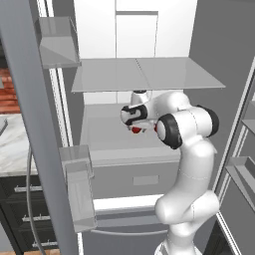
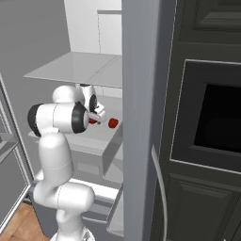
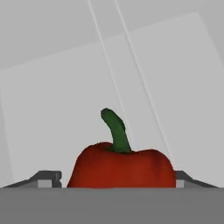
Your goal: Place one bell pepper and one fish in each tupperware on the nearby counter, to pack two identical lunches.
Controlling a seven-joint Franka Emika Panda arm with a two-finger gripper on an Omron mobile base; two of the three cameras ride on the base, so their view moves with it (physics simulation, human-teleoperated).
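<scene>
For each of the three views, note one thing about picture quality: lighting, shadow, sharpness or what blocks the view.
Left base view: flat, even lighting, a grey fridge door frame blocking the left. Right base view: another door edge hides the middle; a second red item is too small to identify. Hand view: the bell pepper is sharp, softly shaded, without glare.

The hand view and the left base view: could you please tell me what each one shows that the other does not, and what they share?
Hand view: the red pepper close up with its curved green stem, and the two fingers spread apart on either side of it.
Left base view: the white arm reaching in, the grey shelf above it, and the marble counter at far left.
Shared: the red pepper, which is a small red patch by the hand in the left base view.
</scene>
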